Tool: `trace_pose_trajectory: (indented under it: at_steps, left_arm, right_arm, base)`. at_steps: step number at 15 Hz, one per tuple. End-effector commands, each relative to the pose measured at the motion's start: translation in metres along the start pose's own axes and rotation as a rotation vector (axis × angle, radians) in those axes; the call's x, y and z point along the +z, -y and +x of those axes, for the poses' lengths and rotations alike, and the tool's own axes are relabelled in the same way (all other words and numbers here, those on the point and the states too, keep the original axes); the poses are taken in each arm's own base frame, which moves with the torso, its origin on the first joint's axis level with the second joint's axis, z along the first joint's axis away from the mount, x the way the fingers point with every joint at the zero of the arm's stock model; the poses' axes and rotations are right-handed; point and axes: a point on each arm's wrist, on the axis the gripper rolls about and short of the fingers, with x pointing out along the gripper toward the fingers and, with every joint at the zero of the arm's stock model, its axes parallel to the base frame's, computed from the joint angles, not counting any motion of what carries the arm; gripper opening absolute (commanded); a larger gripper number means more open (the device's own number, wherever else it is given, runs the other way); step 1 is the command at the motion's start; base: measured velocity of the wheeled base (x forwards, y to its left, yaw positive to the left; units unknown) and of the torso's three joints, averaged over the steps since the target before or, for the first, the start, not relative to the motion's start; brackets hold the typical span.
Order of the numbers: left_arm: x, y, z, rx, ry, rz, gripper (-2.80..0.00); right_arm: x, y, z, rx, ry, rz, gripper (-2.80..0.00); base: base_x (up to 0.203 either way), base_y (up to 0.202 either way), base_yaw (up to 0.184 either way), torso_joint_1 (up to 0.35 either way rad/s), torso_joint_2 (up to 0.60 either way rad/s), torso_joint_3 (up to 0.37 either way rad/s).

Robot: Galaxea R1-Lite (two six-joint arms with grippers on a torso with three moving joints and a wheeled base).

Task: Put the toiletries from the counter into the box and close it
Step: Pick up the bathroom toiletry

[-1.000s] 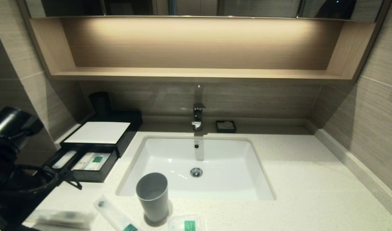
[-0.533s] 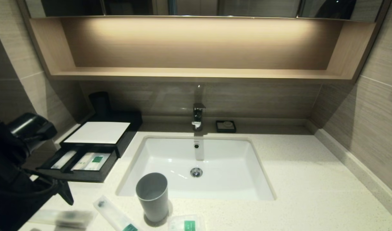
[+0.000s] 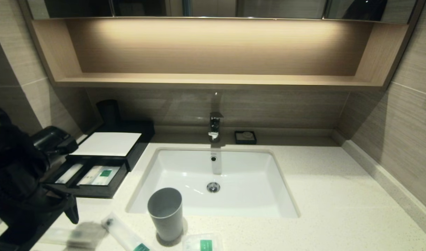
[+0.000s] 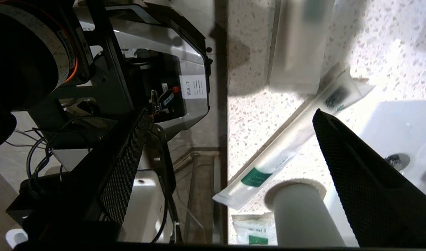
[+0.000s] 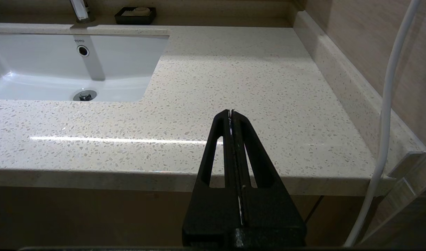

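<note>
Hovering low over the front-left corner of the counter (image 3: 338,195), the left gripper (image 4: 230,146) has its fingers spread wide w/ nothing between them. Directly under the gap lies one long packet (image 4: 286,146), flat on the stone; a 2nd long packet (image 3: 77,235) sits just beside it, blurred in the head view, and the small squarish packet (image 3: 202,243) lies past the grey cup (image 3: 166,212), on the far side of the cup from the gripper. The box (image 3: 106,144) stands near, beyond the gripper toward the wall, w/ its drawer (image 3: 94,190) pulled out — a couple of packets already inside. Handling, as judged: light, thin, soft film wrap, prob. slippery and apt to slide on polished stone; contents look slim and stiff. Best hold is mid-length across the narrow width, clear of the cup, which is touching or nearly touching the green-label end. Long axis of the nearest packet runs diagonally — green-label end at the counter's front edge by the cup, dark-print end toward the box. Right gripper (image 5: 231,116) parked off the counter front, well apart, fingers pressed together, empty.
</note>
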Motion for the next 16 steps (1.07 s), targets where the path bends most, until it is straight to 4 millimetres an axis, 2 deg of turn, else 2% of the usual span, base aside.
trace_pose_trajectory:
  at_steps: [1, 3, 8, 16]
  left_arm:
    - [0.0, 0.004, 0.007, 0.037, 0.01, -0.025, 0.0]
    - [0.001, 0.007, 0.012, 0.059, 0.01, -0.03, 0.0]
    - [0.004, 0.001, 0.018, 0.079, 0.01, -0.045, 0.0]
    - [0.028, -0.007, 0.036, 0.05, 0.012, -0.057, 0.0]
  right_arm:
    - [0.0, 0.0, 0.0, 0.0, -0.002, -0.001, -2.8]
    - [0.0, 0.0, 0.0, 0.0, -0.002, 0.001, -2.8]
    - [0.0, 0.0, 0.0, 0.0, -0.002, -0.001, -2.8]
    - [0.0, 0.0, 0.0, 0.001, -0.002, -0.001, -2.8]
  base:
    - [0.0, 0.0, 0.0, 0.0, 0.0, 0.0]
    - [0.0, 0.0, 0.0, 0.0, 0.0, 0.0]
    - [0.0, 0.0, 0.0, 0.0, 0.0, 0.0]
    - [0.0, 0.0, 0.0, 0.0, 0.0, 0.0]
